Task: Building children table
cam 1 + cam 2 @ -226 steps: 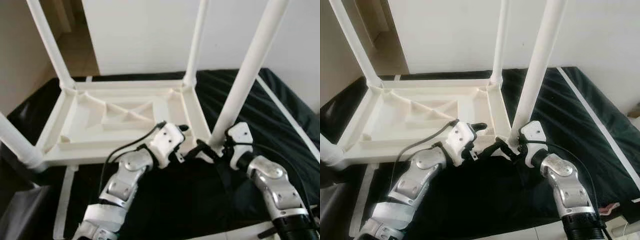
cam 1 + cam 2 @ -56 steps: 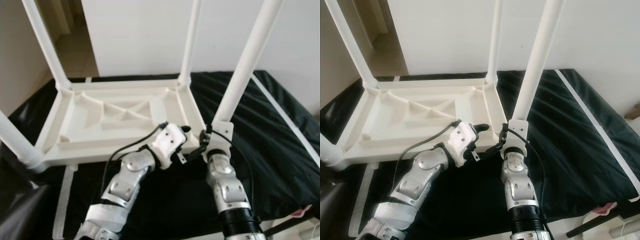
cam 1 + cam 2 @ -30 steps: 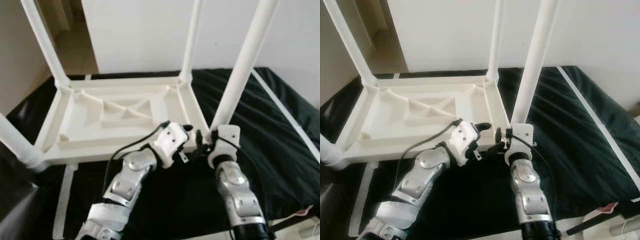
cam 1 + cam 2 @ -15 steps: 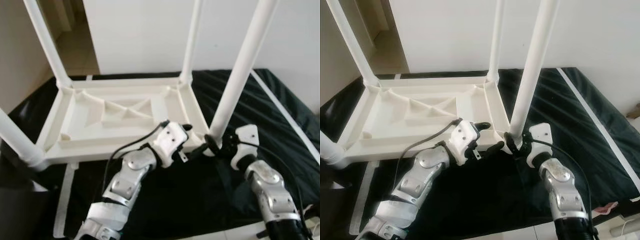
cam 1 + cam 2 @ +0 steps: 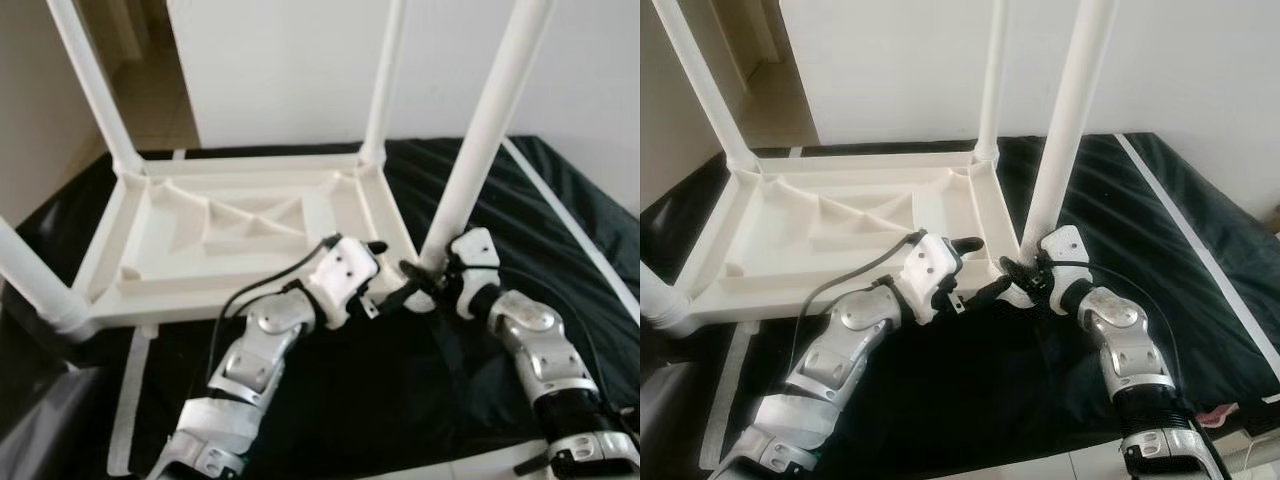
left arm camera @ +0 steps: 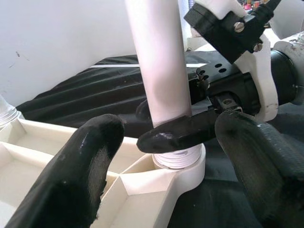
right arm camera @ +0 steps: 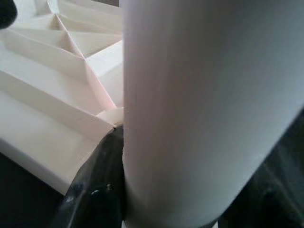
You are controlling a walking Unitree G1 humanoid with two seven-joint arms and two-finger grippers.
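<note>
While the white table (image 5: 240,235) lies upside down on a black sheet (image 5: 560,230), its four legs point up. One leg (image 5: 30,285) stands at the near left corner and another leg (image 5: 95,90) at the far left corner. A third leg (image 5: 385,80) stands at the far right corner. The fourth leg (image 5: 480,140) stands in its round socket (image 6: 178,161) at the near right corner.

The left tool (image 5: 385,285) sits at the near right edge of the table, just beside that socket. Its two black fingers (image 6: 80,175) are spread wide apart and hold nothing. The corner of the table lies between them.

The right tool (image 5: 425,285) is at the bottom of the fourth leg, just above the socket. Its black fingers (image 6: 178,133) are closed around the leg, one on each side, and they touch it. In the right wrist view the white leg (image 7: 204,109) is very close, with a dark finger (image 7: 97,183) pressed against its side.

A white stripe (image 5: 575,235) runs along the sheet on the right.
</note>
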